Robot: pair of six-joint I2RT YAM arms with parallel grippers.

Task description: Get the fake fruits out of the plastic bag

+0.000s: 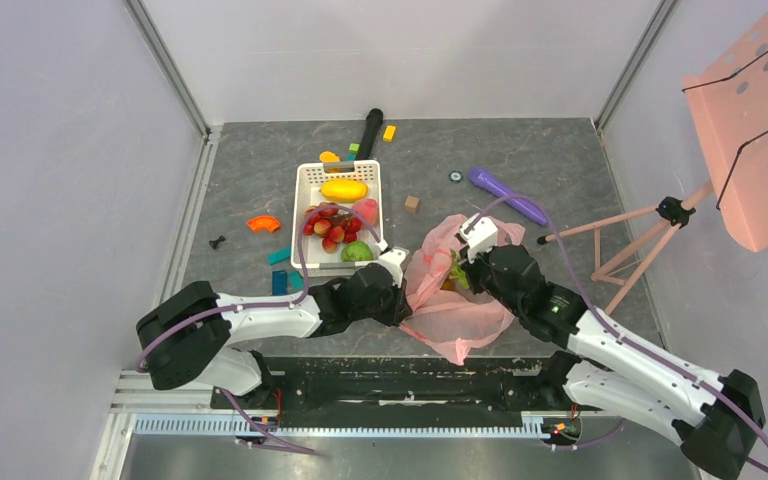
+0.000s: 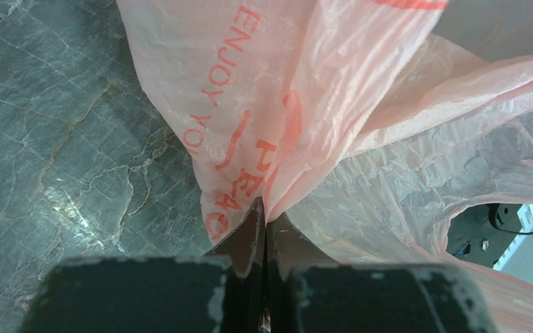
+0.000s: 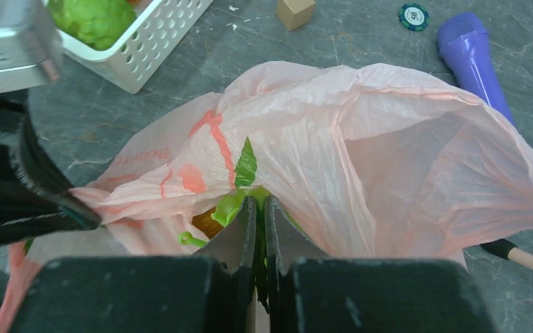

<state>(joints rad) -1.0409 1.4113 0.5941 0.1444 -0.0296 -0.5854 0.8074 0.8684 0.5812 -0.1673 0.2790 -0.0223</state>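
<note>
The pink plastic bag (image 1: 455,310) lies crumpled on the grey table between my two grippers. My left gripper (image 2: 265,211) is shut on a fold of the bag's printed edge (image 2: 250,104), at the bag's left side (image 1: 410,298). My right gripper (image 3: 259,202) is at the bag's mouth and is shut on a bunch of green grapes; a yellow-orange fruit (image 3: 205,222) lies mostly hidden in the bag (image 3: 388,139). In the top view the right gripper (image 1: 460,275) is over the bag's upper part. Other fake fruits lie in the white basket (image 1: 305,190): a yellow fruit (image 1: 344,189), red berries (image 1: 330,226), a green fruit (image 1: 357,251).
A purple cylinder (image 1: 508,195) lies behind the bag, with a brown block (image 1: 412,203) and a round chip (image 1: 455,176) nearby. Coloured blocks (image 1: 263,224) and a black cylinder (image 1: 370,128) lie around the basket. A pink stand (image 1: 650,225) rises at the right.
</note>
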